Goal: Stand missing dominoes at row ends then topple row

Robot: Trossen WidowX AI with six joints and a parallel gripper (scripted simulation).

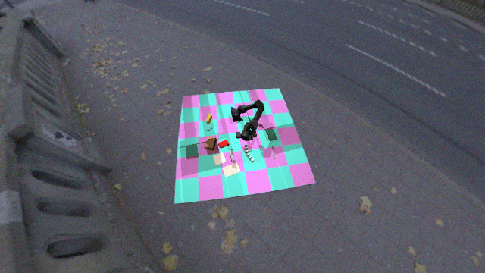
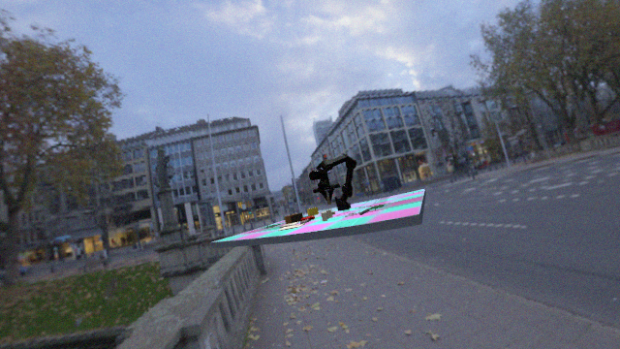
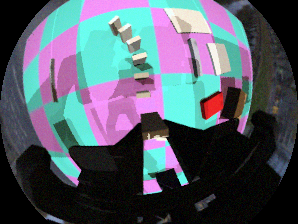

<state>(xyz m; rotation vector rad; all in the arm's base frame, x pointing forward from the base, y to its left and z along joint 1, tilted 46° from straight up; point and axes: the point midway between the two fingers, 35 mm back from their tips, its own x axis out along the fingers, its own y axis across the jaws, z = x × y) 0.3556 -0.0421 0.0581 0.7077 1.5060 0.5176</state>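
- Holding a small pale rectangular domino point(image 3: 153, 127) between my black parallel-jaw gripper point(image 3: 154, 137), whose fingers are pinched most of the way in on it; I see this in the wrist view.
- Using the short row of pale standing dominoes point(image 1: 248, 152) as my landmark, the gripper point(image 1: 243, 135) hangs above the pink-and-turquoise checkered mat point(image 1: 265, 182), just beyond the row's end nearest the arm base.
- In the wrist view the held domino sits close to that near end of the row point(image 3: 133, 52), roughly in line with it, though I can't tell whether it touches the mat.
- A flat red block point(image 1: 223, 143) lies beside the row, with a brown box point(image 1: 211, 143) just past it.
- A thin pale piece lying flat point(image 1: 273, 152) rests on the row's opposite side, apart from it.
- A yellow block point(image 1: 208, 117) stands well away, beyond the brown box.
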